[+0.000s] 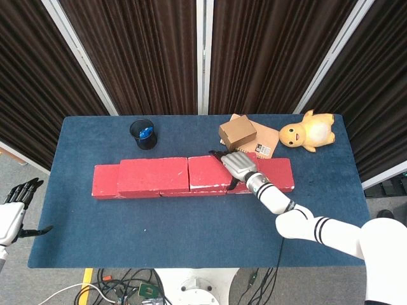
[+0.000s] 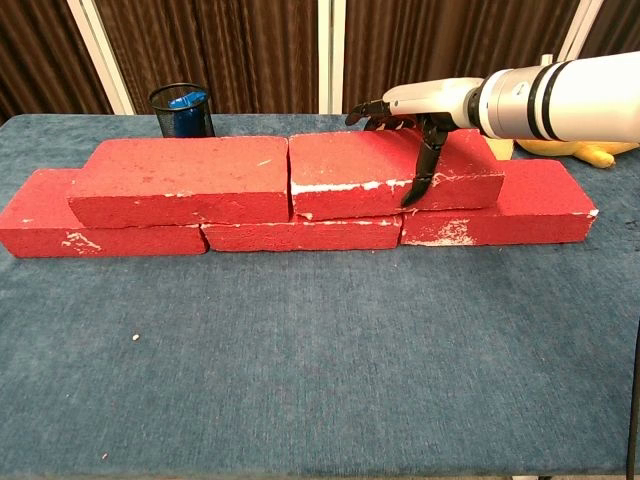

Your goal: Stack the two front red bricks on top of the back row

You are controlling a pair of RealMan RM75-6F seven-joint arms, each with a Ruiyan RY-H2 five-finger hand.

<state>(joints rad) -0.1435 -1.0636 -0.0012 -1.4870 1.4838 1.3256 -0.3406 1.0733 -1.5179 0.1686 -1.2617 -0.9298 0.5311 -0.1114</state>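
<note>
Desk (image 2: pixel 320 380) bare in front. Second brick (image 2: pixel 390 172) on back row (image 2: pixel 300 235), butted against first stacked brick (image 2: pixel 185 178) left of fingers. Right hand (image 2: pixel 420 105) grips it, thumb (image 2: pixel 425 170) over front face. Step: final seating. Next, likely: release, lift clear without dragging brick. Left hand (image 1: pixel 16 206) off desk, holding nothing, fingers apart.

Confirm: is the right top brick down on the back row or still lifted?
Down. The right top brick lies flat across the back-row bricks, no gap visible beneath it; the right hand rests on it.
</note>
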